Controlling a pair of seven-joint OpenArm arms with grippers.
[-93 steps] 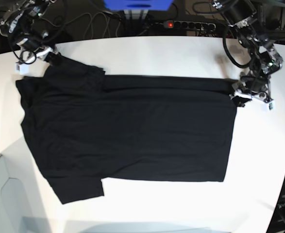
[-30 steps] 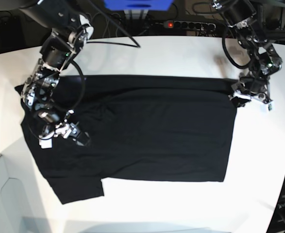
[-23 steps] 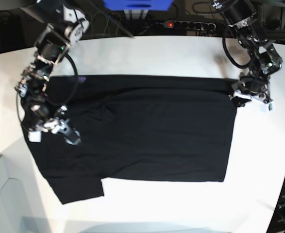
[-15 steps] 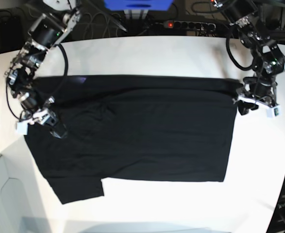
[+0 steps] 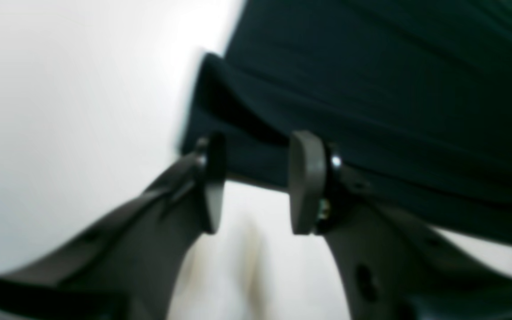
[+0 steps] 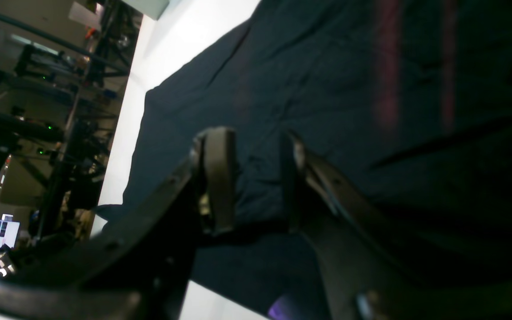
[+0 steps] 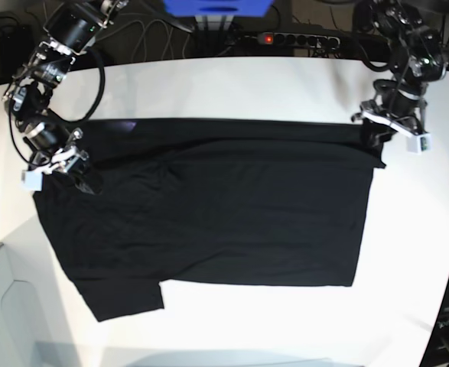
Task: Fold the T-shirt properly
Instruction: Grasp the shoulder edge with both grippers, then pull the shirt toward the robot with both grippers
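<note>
Two arms reach in from the far side: the left gripper [image 5: 254,182] and the right gripper [image 6: 249,178] both angle downward, jaws parted with a clear gap.

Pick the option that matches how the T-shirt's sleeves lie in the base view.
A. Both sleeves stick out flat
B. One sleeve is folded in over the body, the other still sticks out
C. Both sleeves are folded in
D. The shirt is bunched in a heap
B: on the T-shirt, the far sleeve lies folded over the body, while the near sleeve juts out flat on the table.
</note>
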